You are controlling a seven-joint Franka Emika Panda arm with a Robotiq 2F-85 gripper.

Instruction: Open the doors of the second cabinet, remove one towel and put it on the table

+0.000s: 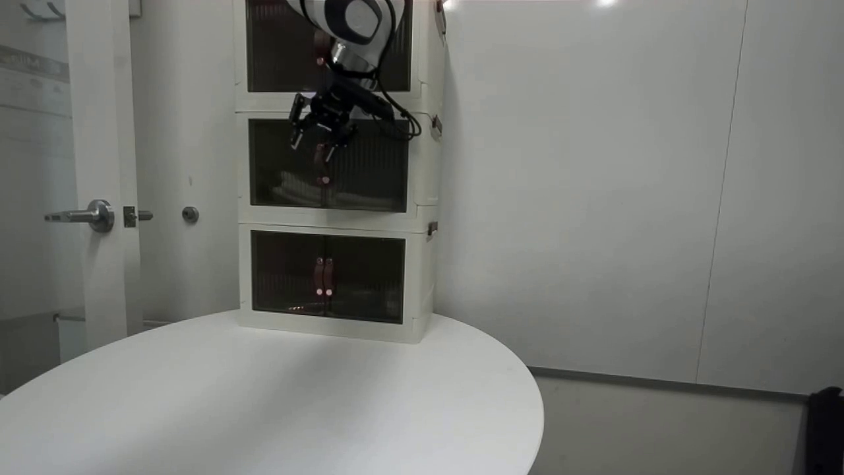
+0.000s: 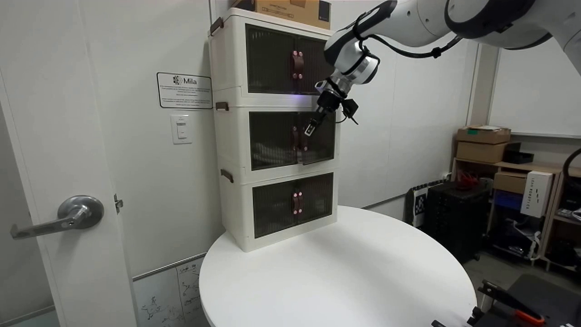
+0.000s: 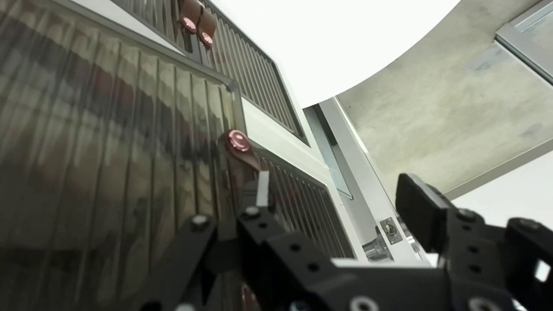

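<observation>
The robot arm (image 2: 422,22) reached in from my right, its gripper (image 2: 310,129) angled downward in front of the second cabinet (image 2: 233,143), near the door handles (image 2: 294,137); whether it touched them I couldn't make out. The doors (image 2: 274,134) were dark and ribbed; the one on the right sat slightly ajar, and something pale (image 2: 267,153) showed dimly behind the left. That cabinet was the middle of three in a white-framed stack (image 2: 272,101) on the round white table (image 2: 345,281). A cardboard box (image 2: 290,13) stood on top, and beside the stack a Mila sign (image 2: 184,91) hung over a light switch (image 2: 181,130).
</observation>
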